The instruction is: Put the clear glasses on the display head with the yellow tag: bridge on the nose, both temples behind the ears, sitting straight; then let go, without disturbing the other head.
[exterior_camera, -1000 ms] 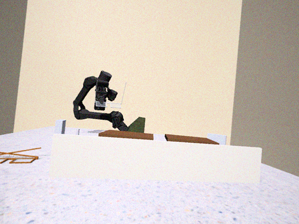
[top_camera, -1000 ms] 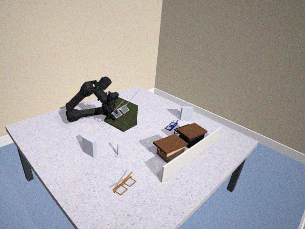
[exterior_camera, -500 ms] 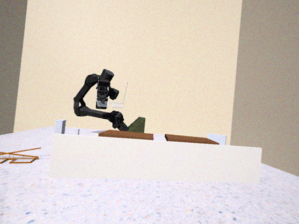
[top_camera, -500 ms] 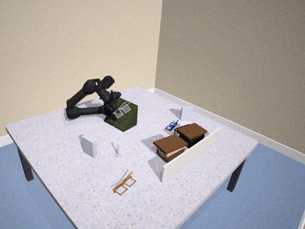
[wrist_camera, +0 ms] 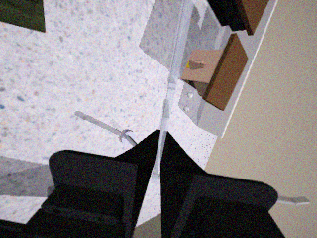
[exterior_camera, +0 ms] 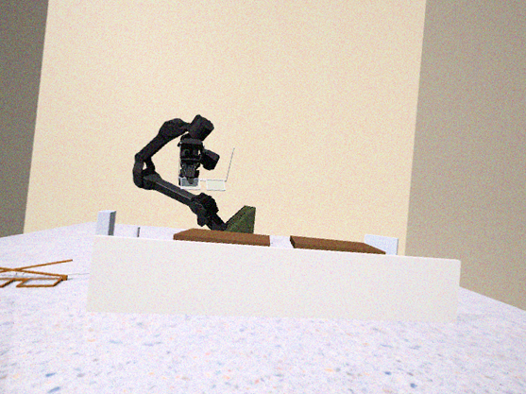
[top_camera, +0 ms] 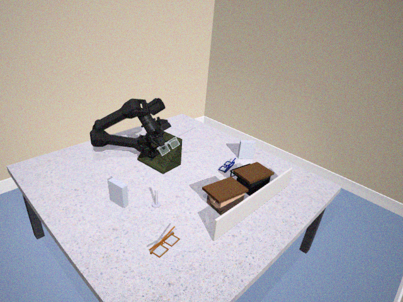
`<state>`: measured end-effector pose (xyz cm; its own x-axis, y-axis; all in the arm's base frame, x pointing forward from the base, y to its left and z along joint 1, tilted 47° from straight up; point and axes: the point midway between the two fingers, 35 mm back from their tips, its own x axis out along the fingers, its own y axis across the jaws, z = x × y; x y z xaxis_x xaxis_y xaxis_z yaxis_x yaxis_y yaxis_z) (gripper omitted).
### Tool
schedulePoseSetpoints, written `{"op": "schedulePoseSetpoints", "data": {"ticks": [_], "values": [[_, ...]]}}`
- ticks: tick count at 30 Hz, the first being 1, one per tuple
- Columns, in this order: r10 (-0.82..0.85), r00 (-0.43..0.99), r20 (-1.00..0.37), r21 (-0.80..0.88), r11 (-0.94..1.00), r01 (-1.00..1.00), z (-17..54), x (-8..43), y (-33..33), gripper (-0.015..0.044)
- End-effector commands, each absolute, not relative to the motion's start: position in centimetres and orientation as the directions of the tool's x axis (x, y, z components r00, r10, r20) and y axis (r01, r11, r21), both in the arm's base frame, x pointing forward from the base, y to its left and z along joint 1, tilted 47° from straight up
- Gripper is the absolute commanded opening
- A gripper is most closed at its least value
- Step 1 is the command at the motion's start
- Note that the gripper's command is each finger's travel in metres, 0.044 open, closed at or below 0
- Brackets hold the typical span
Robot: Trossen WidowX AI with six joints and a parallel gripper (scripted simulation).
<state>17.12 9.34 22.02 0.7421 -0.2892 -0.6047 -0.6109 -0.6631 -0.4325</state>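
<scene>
Bright light washes the pale speckled bench (top_camera: pixel 182 207) (exterior_camera: pixel 252 363) (wrist_camera: pixel 74 74); soft grey shadows fall left of the low white panel (top_camera: pixel 254 204) (exterior_camera: pixel 272 277). Grain covers all three views; the wrist picture looks softest, its black claw (wrist_camera: pixel 160 134) nearly featureless.

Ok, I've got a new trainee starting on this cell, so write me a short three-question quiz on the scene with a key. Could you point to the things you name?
1. True or false: the gripper (top_camera: pixel 160 148) (exterior_camera: pixel 190 180) (wrist_camera: pixel 160 134) is shut on the clear glasses (top_camera: pixel 164 150) (exterior_camera: pixel 215 185) (wrist_camera: pixel 177 55).
2. Which glasses lie nearest the display heads: A) the orange pair (top_camera: pixel 162 244) (exterior_camera: pixel 37 279), B) the blue pair (top_camera: pixel 225 167), C) the clear pair?
3. Fill in the blank: the slabs on top of both display heads (top_camera: pixel 227 201) (wrist_camera: pixel 205 66) are coloured ____.

Key: 1. true; 2. B; 3. brown.
</scene>
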Motion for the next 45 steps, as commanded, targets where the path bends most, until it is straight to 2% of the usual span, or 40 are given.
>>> {"op": "schedulePoseSetpoints", "data": {"ticks": [1,22,45], "values": [[-0.319,0.715,-0.622,-0.425,-0.629,-0.65,21.5,17.6,10.0,0.0],[-0.508,0.519,-0.687,-0.326,-0.424,-0.845,16.7,20.6,12.6,0.0],[-0.676,0.24,-0.697,-0.218,-0.119,-0.969,9.1,23.5,13.3,0.0]]}}
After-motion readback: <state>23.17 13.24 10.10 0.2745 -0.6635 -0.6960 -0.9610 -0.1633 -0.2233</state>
